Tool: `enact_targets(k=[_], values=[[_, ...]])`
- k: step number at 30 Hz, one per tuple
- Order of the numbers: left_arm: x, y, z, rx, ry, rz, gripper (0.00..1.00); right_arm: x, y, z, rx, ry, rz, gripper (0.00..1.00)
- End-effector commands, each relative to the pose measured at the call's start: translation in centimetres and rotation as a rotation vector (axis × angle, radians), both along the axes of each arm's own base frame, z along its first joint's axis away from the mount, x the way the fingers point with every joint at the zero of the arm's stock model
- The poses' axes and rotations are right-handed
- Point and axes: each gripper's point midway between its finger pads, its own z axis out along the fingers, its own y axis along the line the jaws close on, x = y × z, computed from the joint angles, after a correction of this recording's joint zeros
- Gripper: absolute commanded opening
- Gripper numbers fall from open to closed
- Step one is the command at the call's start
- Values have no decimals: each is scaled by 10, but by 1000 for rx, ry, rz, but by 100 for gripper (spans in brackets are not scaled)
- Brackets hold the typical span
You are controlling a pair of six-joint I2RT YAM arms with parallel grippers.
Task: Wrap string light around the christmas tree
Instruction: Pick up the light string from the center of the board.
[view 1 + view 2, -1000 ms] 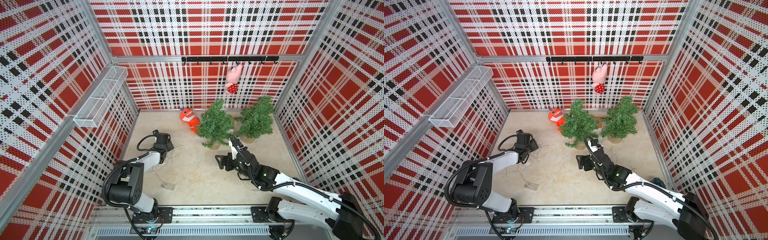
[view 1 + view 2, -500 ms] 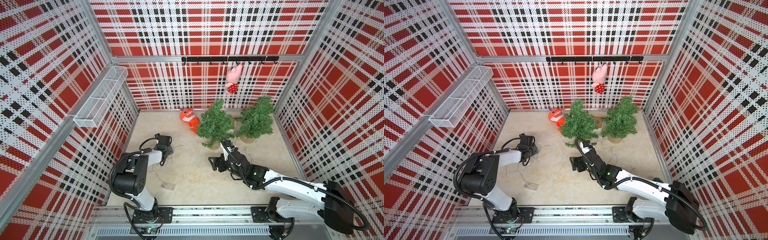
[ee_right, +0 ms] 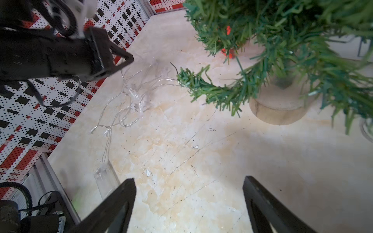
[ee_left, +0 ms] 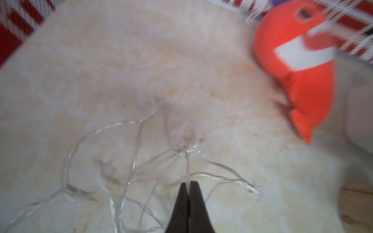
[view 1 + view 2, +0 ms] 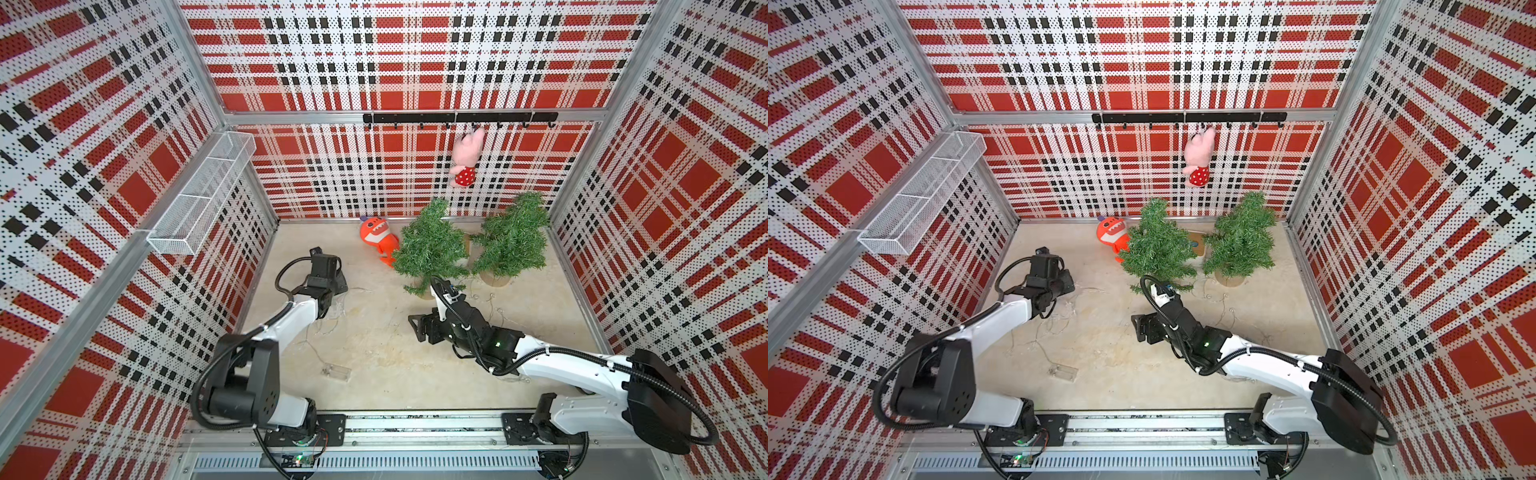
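While the string light (image 5: 336,371) lies loose on the worktop (image 5: 386,374) in a top view, well apart from the nearer christmas tree (image 5: 430,249), the left wrist view shows the left jaws clenched on one strand — grab step done, I'd say. Right wrist view: right jaws released, holding nothing. Next move calls for hauling that strand to the tree without snagging.

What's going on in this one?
The left gripper is shut on a strand of the clear-wire string light, most of which lies tangled on the beige tabletop. The right gripper is open and empty, low beside the small green Christmas tree that stands next to the orange plush toy.
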Motion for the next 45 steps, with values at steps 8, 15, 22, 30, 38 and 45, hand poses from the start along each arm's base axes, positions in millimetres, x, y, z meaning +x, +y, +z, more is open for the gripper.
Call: enact_targets(k=[8,15,22,30,38,45], values=[[-26,-74,101,-167,-144,-340,0,11,67,56,3,-191,244,86],[-31,-105,150,-200,-238,-428,1,15,100,77,94,-355,342,97],[-40,-103,170,-256,-283,-392,2,47,121,88,163,-408,232,100],[-45,-103,182,-279,-317,-396,3,80,154,68,110,-463,192,71],[-47,-99,185,-308,-336,-389,3,85,168,58,168,-468,195,65],[-49,-78,180,-298,-340,-331,16,98,157,63,99,-506,116,14]])
